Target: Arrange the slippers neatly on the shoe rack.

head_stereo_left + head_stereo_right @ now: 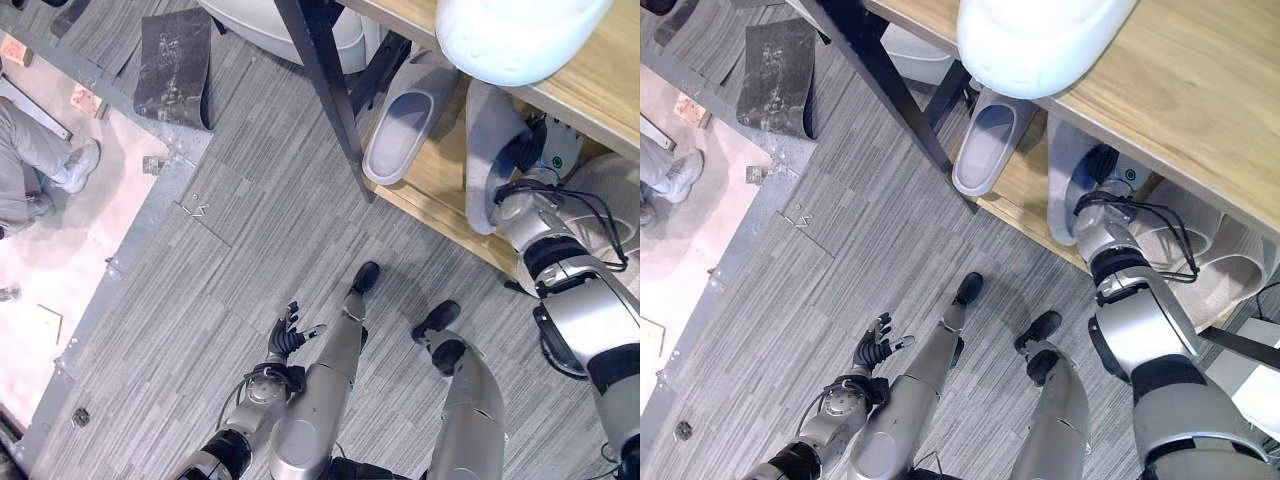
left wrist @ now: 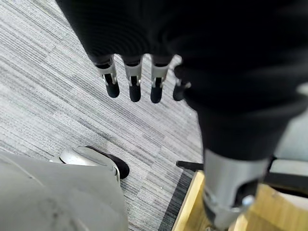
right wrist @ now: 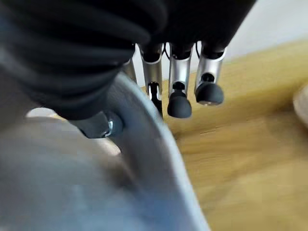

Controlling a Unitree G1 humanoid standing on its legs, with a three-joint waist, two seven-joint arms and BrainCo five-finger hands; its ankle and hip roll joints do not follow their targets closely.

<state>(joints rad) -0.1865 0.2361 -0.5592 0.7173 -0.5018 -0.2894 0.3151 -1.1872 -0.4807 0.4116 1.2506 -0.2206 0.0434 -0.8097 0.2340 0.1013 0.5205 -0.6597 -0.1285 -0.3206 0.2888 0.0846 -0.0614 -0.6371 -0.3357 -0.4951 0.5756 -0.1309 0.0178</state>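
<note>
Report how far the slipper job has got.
One grey slipper already lies on the lower wooden shelf. The right hand is at the second slipper beside it, on the same shelf. Left: let go and square up the pair. The left hand hangs idle.

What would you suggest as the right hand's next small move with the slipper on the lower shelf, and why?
Probably let go and draw back: the right hand grips a grey slipper already lying on the lower shelf beside its mate. The left hand hangs open over the floor.
</note>
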